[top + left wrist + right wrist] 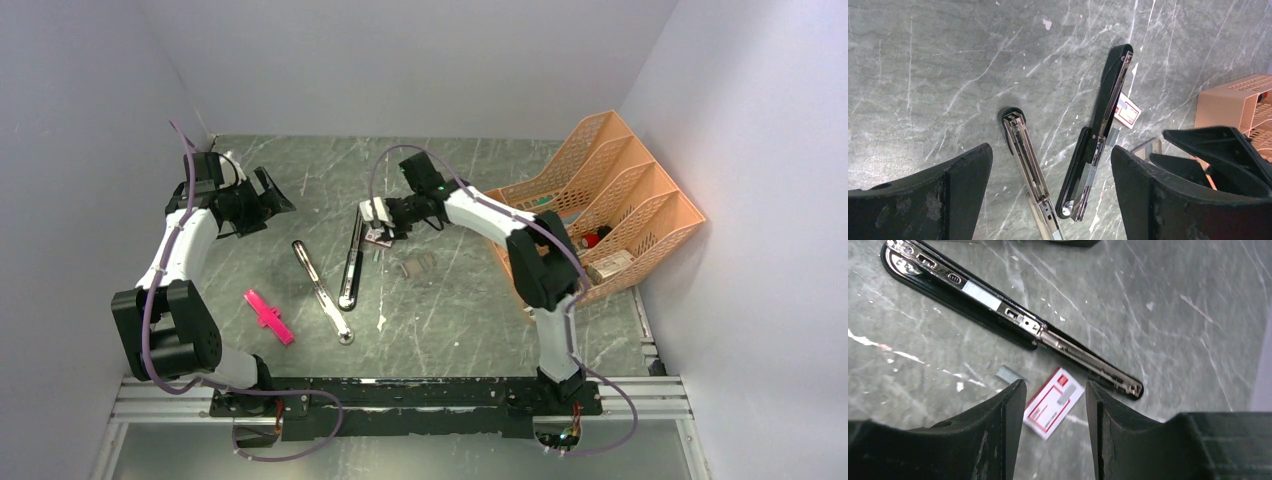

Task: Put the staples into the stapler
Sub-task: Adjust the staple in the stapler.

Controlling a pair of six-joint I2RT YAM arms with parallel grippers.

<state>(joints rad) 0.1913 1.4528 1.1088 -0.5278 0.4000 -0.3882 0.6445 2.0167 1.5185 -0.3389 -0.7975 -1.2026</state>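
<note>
Hovering with jaws half-parted astride the staple box (1050, 405), gripping nothing, the right gripper (1054, 384) seems poised to pinch it, loose staples (1009, 374) just beside, near the stapler (1015, 320) splayed flat for loading, while the left gripper (1050, 149) hangs wide open, empty.

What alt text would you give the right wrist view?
The right gripper, jaws parted, frames a small red-and-white staple box on the marbled table. A short staple strip lies beside the box; the black stapler, opened flat with chrome rail exposed, lies beyond.
</note>
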